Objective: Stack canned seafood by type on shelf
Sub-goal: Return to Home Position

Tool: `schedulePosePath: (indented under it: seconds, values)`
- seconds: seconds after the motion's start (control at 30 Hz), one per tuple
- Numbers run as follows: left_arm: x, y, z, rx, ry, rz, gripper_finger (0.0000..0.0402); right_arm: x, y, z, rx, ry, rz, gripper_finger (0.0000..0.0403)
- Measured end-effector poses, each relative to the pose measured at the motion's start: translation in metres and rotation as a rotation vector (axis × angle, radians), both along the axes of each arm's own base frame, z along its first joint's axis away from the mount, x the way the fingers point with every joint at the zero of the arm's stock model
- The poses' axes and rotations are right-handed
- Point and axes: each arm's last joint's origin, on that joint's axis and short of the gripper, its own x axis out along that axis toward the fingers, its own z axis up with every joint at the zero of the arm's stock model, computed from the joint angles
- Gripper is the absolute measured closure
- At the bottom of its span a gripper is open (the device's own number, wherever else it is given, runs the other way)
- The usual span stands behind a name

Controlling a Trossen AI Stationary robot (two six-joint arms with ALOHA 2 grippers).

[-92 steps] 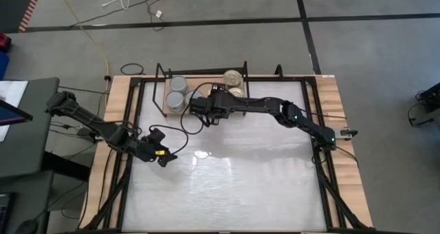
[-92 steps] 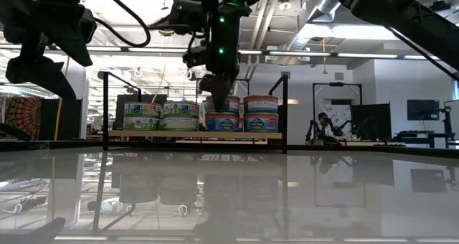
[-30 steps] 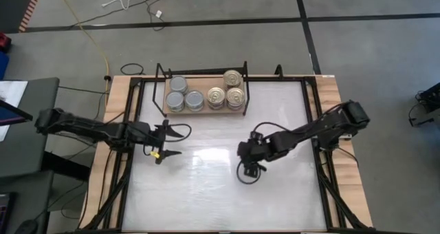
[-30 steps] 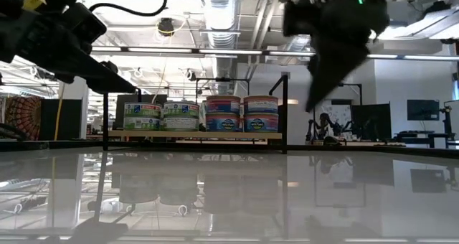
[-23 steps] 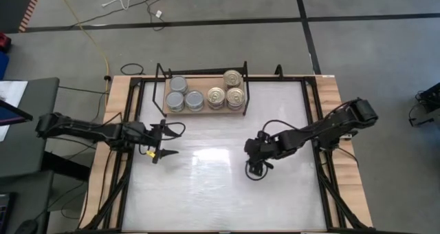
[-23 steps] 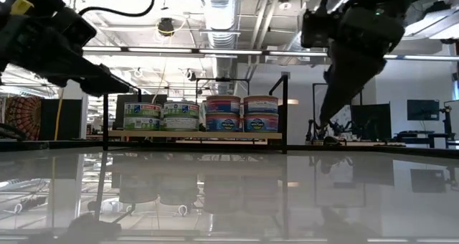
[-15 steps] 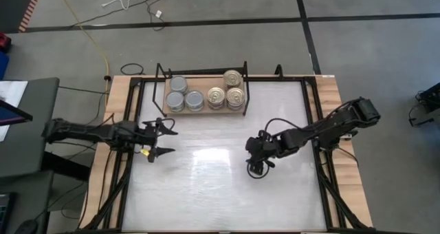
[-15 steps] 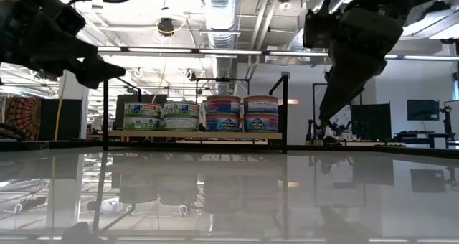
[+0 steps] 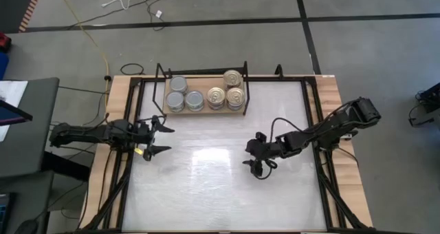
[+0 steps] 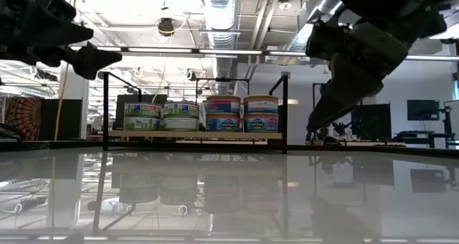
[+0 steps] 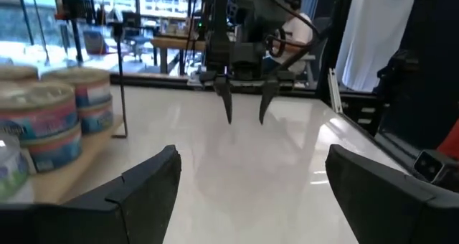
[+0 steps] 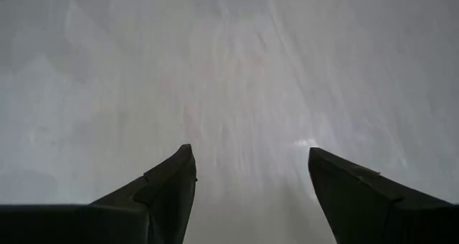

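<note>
"On the shelf (image 9: 206, 82), does every tin sit where we want it?"

"So we judge. Grey-topped tins (image 9: 177, 100) fill the shelf's left end and gold-topped tins (image 9: 236, 95) its right end. From table height, the blue-labelled tins (image 10: 242, 113) at the right end stand two high. We cannot tell how many tiers the green-labelled tins (image 10: 161, 116) beside them make. We see no tin off the shelf."

"And our tools?"

"Both are empty. Our left gripper (image 9: 165, 140) hangs just off the shelf's front left corner with its fingers spread wide. Our right gripper (image 9: 254, 168) is well out in front of the shelf's right end, above the white tabletop (image 9: 206, 193). It is likewise spread and pointing down at bare surface."

"If we had to lift one again, how would we take it?"

"We expect these tins to be rigid, dense for their size and slick on the wall. We would close across the full width, pads flat on the side wall, and keep the tin level. We would stay off the gold lids, since the ring pulls give an uneven seat."

"What are the risks?"

"An upper tin could skate off its mate if we brush it, and the wire frame crowds the end stacks."
</note>
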Motion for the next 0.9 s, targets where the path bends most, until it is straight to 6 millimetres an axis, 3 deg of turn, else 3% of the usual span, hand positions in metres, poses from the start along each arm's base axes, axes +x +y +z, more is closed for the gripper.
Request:
schedulePosePath:
  seconds: [0.2,0.6,0.9]
  values:
    - [0.001,0.0,-0.002,-0.087,0.027,0.002,0.0068,-0.023,-0.015,-0.006,0.017,-0.043,-0.04,0.0112]
    - [0.003,0.0,-0.004,-0.106,0.052,0.006,0.0068,-0.109,-0.037,-0.009,0.058,-0.192,-0.038,0.0112]
    - [0.003,0.0,-0.004,-0.106,0.053,0.006,0.0068,-0.151,-0.046,-0.014,0.082,-0.082,-0.069,0.0112]
